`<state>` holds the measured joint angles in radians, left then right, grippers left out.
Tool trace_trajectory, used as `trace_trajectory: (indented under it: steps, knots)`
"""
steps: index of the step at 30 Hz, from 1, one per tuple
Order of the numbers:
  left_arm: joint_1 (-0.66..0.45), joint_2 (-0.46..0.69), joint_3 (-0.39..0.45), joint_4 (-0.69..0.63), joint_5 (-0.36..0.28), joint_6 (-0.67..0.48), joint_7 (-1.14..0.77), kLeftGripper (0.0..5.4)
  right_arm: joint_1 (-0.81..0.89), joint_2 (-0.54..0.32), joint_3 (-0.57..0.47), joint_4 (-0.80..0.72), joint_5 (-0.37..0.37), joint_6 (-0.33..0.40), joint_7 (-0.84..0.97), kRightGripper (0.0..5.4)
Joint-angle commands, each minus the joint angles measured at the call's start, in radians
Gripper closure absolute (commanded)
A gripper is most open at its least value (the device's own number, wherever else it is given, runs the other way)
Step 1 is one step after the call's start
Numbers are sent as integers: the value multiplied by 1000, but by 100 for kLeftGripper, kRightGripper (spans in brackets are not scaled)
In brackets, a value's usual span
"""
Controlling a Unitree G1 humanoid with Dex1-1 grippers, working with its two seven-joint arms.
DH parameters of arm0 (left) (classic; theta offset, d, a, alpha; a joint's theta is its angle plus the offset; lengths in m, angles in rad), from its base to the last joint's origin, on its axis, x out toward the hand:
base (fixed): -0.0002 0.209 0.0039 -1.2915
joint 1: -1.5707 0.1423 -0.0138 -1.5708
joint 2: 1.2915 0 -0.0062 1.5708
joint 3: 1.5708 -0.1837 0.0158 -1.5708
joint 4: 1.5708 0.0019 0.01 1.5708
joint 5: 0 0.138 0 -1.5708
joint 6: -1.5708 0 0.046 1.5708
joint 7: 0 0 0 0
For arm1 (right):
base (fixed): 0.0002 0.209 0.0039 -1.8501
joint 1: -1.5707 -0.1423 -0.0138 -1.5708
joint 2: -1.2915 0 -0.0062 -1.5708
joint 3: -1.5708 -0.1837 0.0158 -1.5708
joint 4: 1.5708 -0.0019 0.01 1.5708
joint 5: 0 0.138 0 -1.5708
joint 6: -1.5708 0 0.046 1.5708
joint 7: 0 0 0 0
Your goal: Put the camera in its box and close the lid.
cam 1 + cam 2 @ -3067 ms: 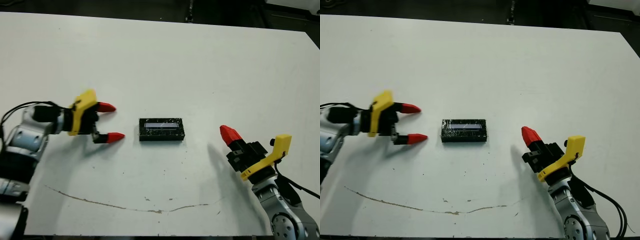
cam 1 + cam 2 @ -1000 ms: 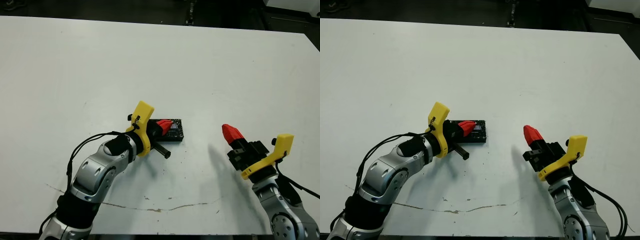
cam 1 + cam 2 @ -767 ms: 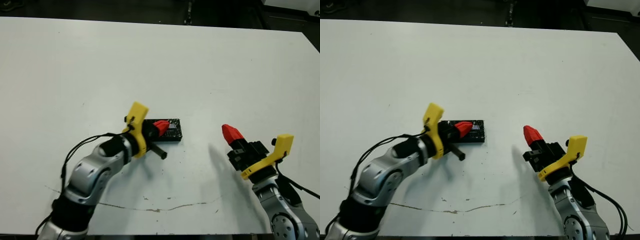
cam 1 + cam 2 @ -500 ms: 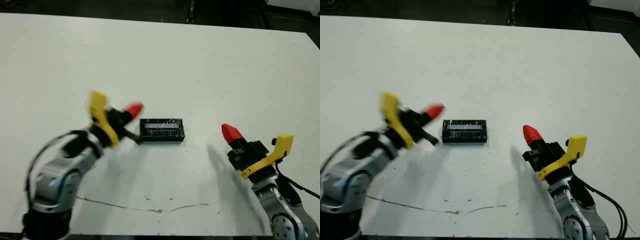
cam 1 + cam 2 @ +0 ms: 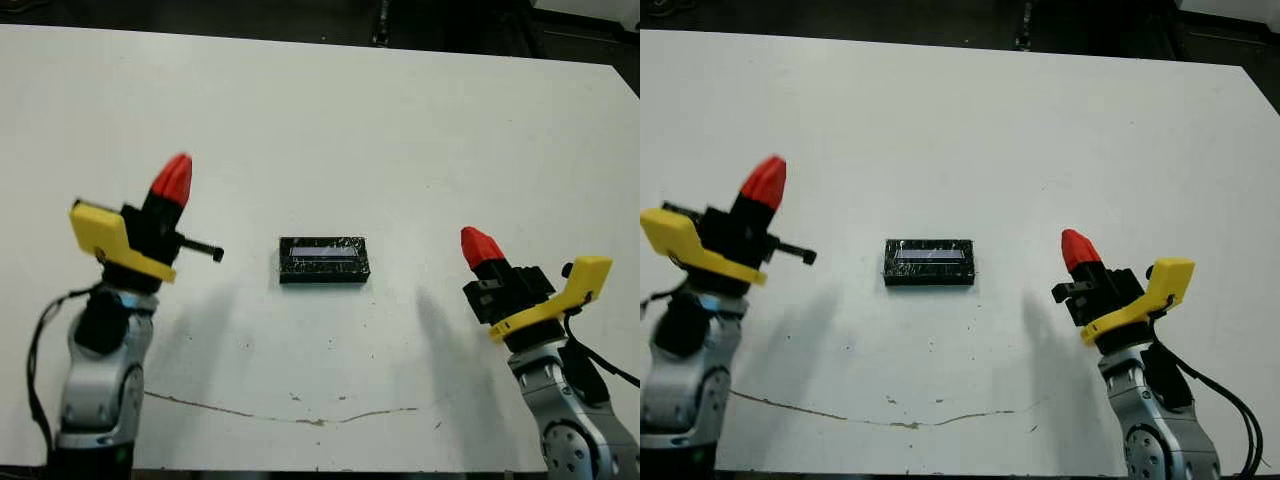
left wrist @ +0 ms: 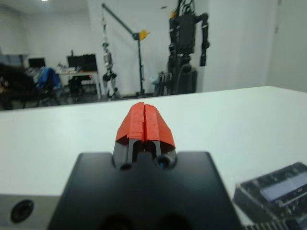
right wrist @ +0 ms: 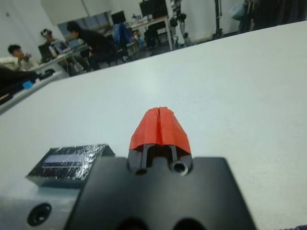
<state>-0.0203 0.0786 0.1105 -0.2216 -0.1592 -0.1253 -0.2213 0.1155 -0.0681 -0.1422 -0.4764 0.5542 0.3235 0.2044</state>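
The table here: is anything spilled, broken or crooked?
Nothing stands out. The closed box, its lid on, lies flat and square on the table. A thin brownish scuff line marks the near edge. The left gripper and right gripper are shut, holding nothing.

I'm seeing white walls [image 6: 240, 38], desks [image 6: 84, 76] with monitors [image 6: 81, 61] — people [image 7: 93, 38] seated beyond my white table [image 5: 320, 120].

A white table [image 5: 420, 120] carries 1 black speckled lid [image 5: 323, 260], seemingly closed.
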Motion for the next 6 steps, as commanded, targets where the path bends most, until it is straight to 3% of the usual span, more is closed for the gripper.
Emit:
trace_trajectory:
  steps: [1,6]
  knots:
    - [33,-18,-7,46,12,-47,22,537,9,7,-7,8,2,-8,-11,540]
    - [46,-25,-12,68,12,-78,33,537,14,7,-2,19,-7,-22,1,540]
